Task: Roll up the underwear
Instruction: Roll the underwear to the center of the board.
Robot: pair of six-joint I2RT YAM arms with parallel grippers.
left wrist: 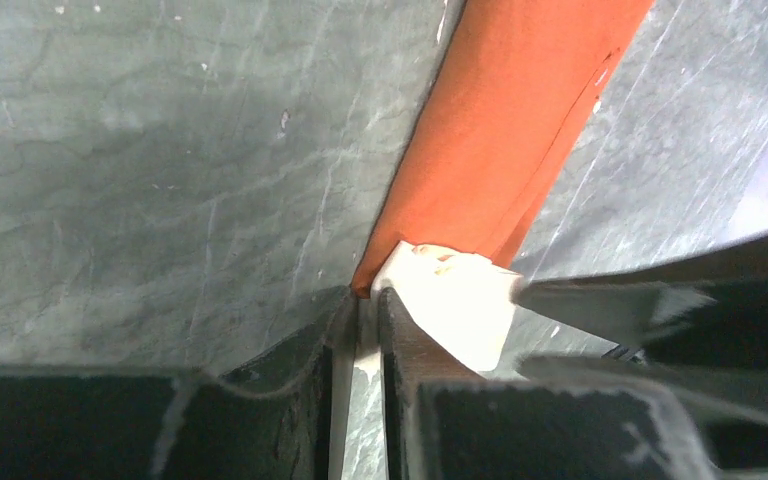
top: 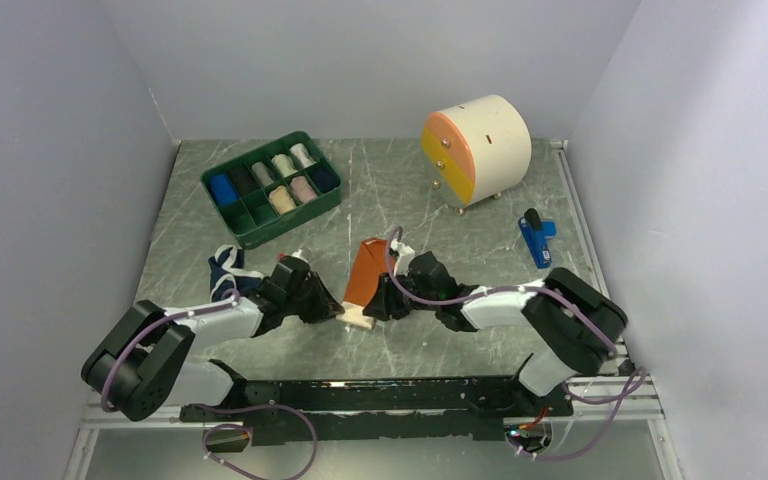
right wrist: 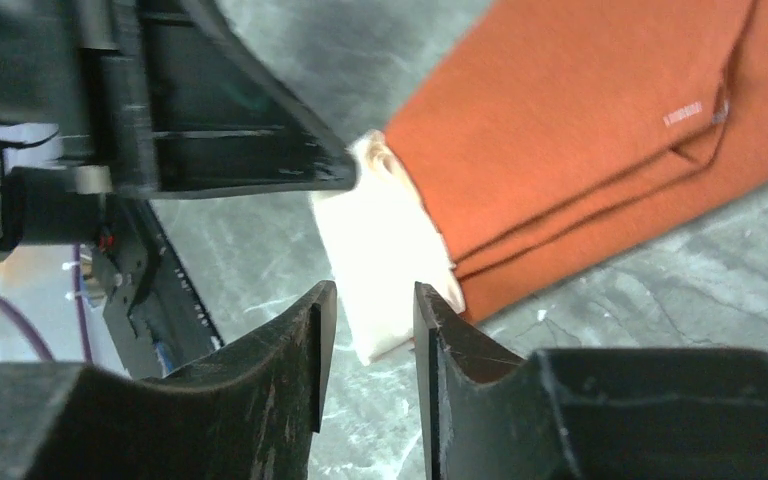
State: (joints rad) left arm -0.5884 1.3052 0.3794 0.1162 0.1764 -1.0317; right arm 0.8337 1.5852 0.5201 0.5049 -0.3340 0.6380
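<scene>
We can't read the orange underwear's tiny label — right gripper parted at its cream hem; left gripper's hold unclear.

We hold left arm and right arm low, reaching forward and inward, wrists close together. Our left gripper: jaws at thin slit, cannot tell if pinching. Our right gripper: jaws narrowly apart, tips facing left gripper's.
</scene>
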